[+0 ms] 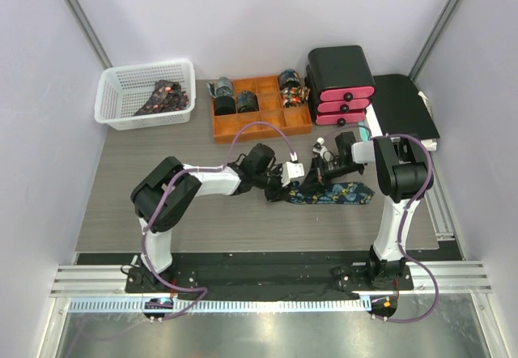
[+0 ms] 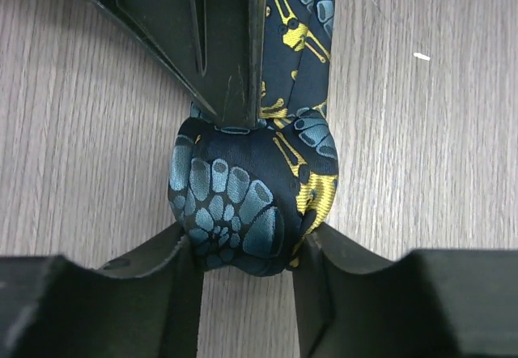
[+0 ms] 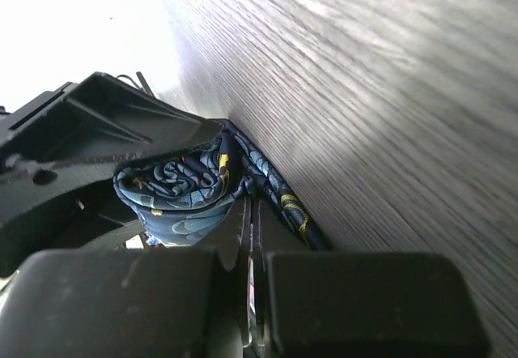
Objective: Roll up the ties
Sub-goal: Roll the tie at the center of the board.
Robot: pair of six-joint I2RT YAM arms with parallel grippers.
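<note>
From overhead, my left end effector (image 1: 293,188) and my right end effector (image 1: 320,172) meet tip to tip over the surface (image 1: 162,151). A tie (image 1: 340,193) has its coiled end under them. Its flat length runs on from my left end effector, passes under the right one, and ends near my right arm. Beyond both end effectors stands an orange tray (image 1: 261,134) with rolled ties (image 1: 243,101) in its compartments. A white basket (image 1: 113,103) sits well off to the left of my left end effector, with loose ties (image 1: 166,96) in it. Red drawers (image 1: 341,95) stand beyond my right end effector.

In my left wrist view, the coil sits between my left fingers (image 2: 166,273). Both of them touch its sides, so the left end effector is closed on the tie at a middling width. Across from it, the right end effector reaches in with its jaws together, and its tip is at the far edge of the coil. The flat tie lies on the surface beyond that tip.

In my right wrist view, the right end effector is fully narrow, jaws pressed together. I cannot tell whether any fabric is nipped between them. The coil lies just left of the tips with its spiral layers showing, and the dark body of the left end effector wraps around it. The tie's strip runs along the surface beside the tips.
</note>
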